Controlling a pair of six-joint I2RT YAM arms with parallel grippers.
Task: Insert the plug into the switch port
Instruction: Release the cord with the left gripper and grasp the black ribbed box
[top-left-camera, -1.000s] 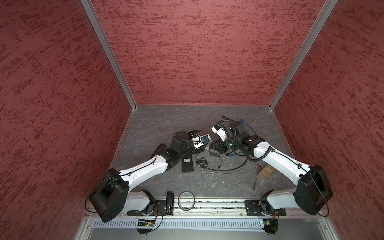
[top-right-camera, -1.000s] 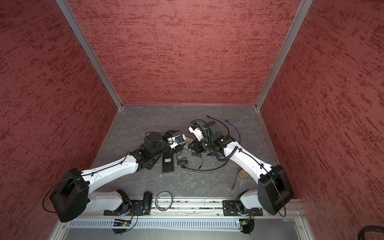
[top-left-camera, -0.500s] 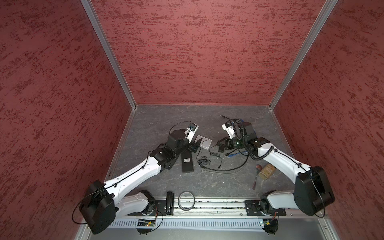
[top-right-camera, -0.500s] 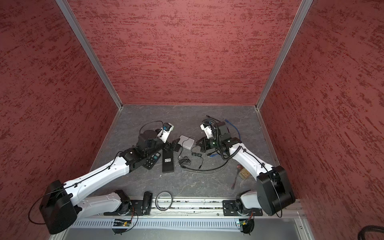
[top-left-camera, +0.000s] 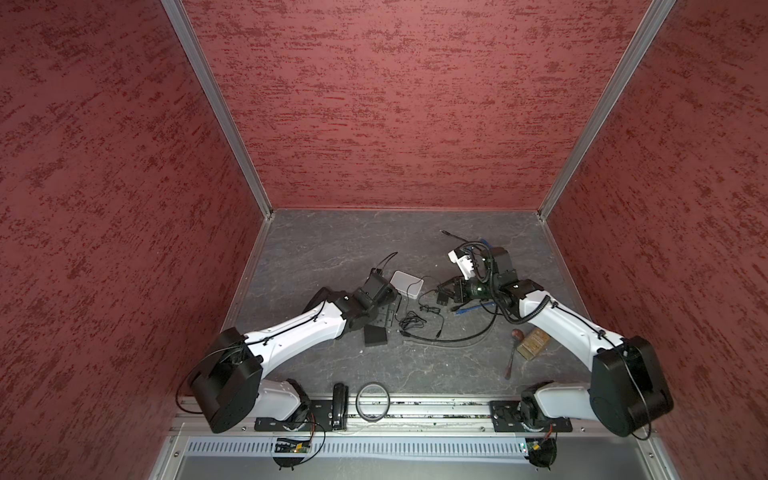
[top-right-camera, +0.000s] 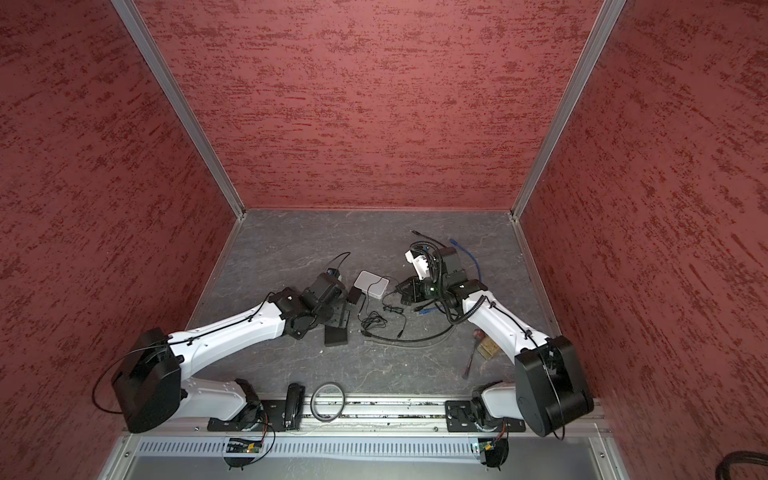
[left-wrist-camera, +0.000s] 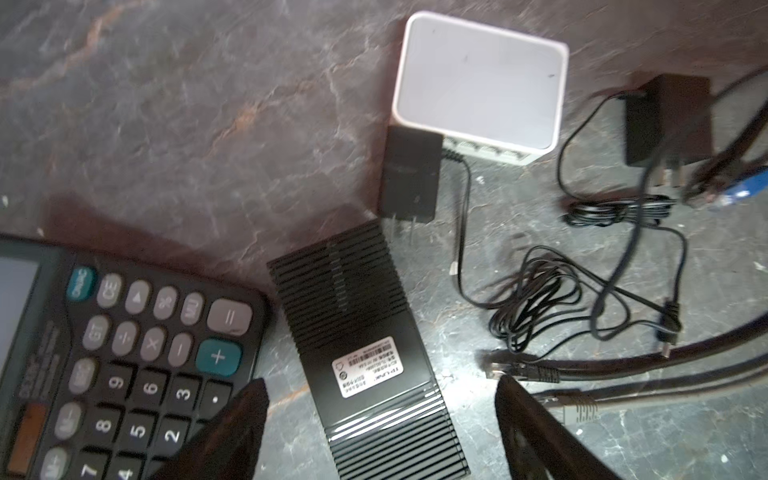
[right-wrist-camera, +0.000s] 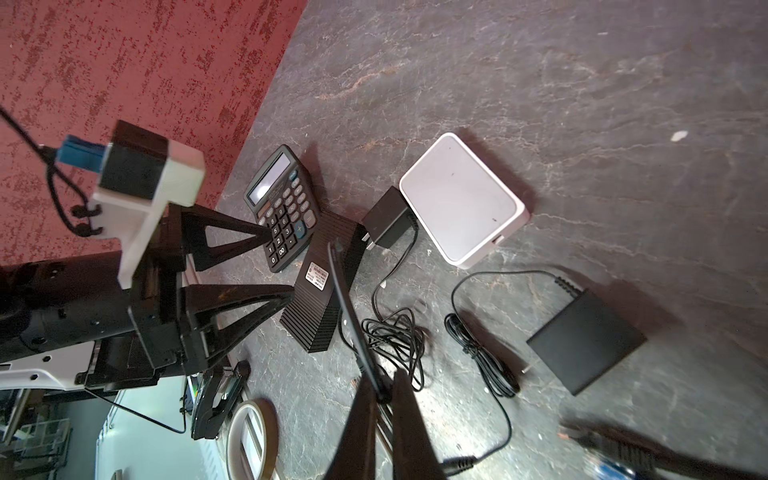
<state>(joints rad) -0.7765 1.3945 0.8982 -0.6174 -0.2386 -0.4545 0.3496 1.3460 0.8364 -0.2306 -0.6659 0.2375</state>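
The white switch (top-left-camera: 407, 284) (left-wrist-camera: 478, 83) lies flat on the grey floor, and a row of ports shows along one side. My left gripper (left-wrist-camera: 380, 386) (right-wrist-camera: 279, 259) is open and hovers over a black ribbed box (left-wrist-camera: 365, 353), touching nothing. To the right of the switch and apart from it, my right gripper (right-wrist-camera: 384, 380) (top-left-camera: 445, 291) is shut on a thin black cable (right-wrist-camera: 345, 299). The cable's end sticks out ahead of the fingers. It is too blurred to make out the plug.
A calculator (left-wrist-camera: 124, 353) lies beside the ribbed box. A black power adapter (left-wrist-camera: 411, 174) rests against the switch and another (right-wrist-camera: 582, 345) lies nearer my right gripper. Loose black cords (left-wrist-camera: 540, 299), network cables (left-wrist-camera: 523, 370), a screwdriver (top-left-camera: 513, 349) and a tape ring (top-left-camera: 374, 401) lie around.
Both grippers have drawn away from the white switch, which now lies uncovered. The left arm swung out and came back lower over the ribbed box. The right gripper moved back to the right.
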